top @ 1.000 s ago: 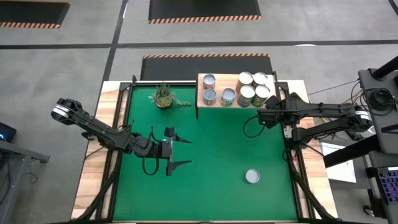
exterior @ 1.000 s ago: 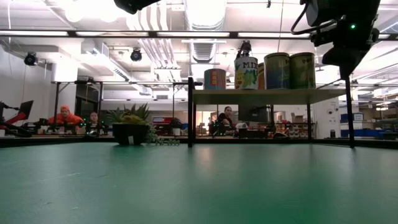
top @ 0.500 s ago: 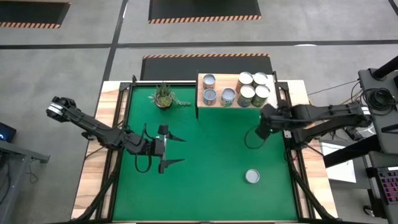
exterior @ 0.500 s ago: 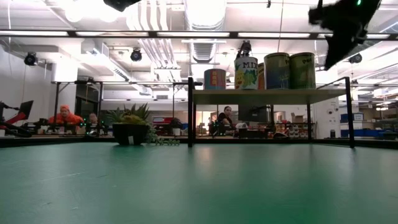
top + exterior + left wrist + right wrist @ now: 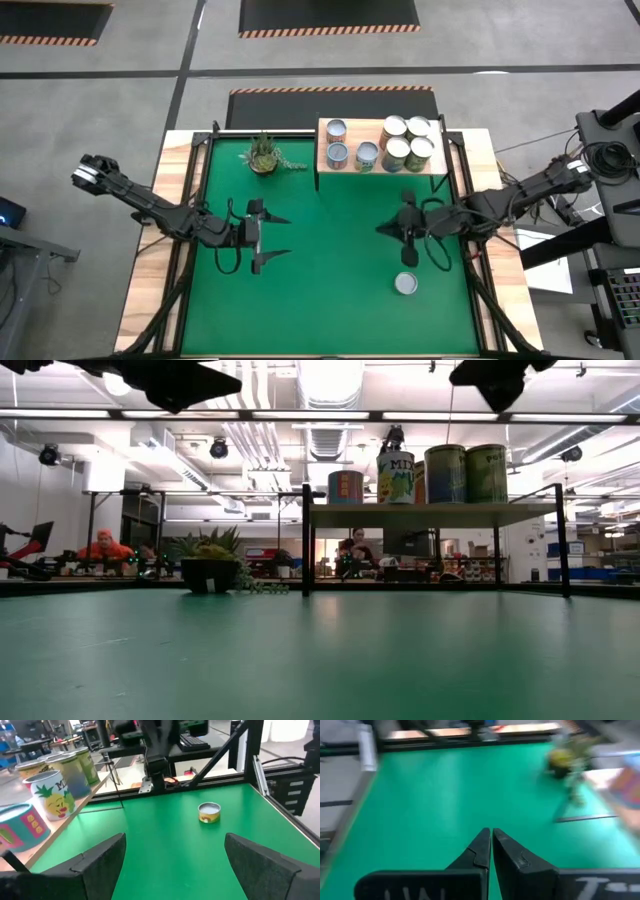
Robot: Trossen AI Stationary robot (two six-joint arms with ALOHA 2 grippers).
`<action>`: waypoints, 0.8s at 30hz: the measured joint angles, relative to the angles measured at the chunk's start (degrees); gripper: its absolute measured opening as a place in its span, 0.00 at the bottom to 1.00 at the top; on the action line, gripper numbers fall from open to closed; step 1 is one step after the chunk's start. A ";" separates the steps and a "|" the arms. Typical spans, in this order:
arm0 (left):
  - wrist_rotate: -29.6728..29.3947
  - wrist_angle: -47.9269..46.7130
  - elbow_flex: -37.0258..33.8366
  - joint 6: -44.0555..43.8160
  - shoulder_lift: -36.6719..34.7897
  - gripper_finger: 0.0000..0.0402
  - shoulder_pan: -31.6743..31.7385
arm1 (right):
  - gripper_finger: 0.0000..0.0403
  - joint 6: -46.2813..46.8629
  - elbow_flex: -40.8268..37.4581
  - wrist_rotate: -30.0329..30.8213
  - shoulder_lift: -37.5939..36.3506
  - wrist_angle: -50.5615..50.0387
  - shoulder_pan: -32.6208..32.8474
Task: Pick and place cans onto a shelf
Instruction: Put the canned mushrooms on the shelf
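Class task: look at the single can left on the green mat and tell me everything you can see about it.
The can is a short metal cylinder standing upright on the green mat, toward its front right area. Its round top is shiny silver, and the left wrist view shows a yellowish label round its side. Nothing touches it; the right gripper, shut and empty, hangs nearby.

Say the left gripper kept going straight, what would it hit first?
Likely the right gripper, nearly on the open left gripper's line; depth is unclear, so it might pass.
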 joint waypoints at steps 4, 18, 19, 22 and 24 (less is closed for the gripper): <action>-0.05 0.22 0.12 -0.73 0.45 0.80 0.00 | 0.02 6.98 -0.18 -5.83 2.95 0.84 0.00; -2.20 0.62 0.79 -1.14 1.81 0.80 0.09 | 0.02 35.94 8.59 -22.16 16.21 -34.88 5.52; -2.45 1.10 0.81 -0.77 1.79 0.80 0.10 | 0.02 38.15 10.09 -23.80 17.39 -39.12 6.40; -2.55 2.38 0.87 0.84 1.76 0.80 0.11 | 0.02 42.39 12.70 -26.42 19.98 -45.63 10.03; -2.55 2.85 0.89 1.82 1.76 0.80 0.10 | 0.02 45.34 13.13 -26.02 20.95 -45.27 13.17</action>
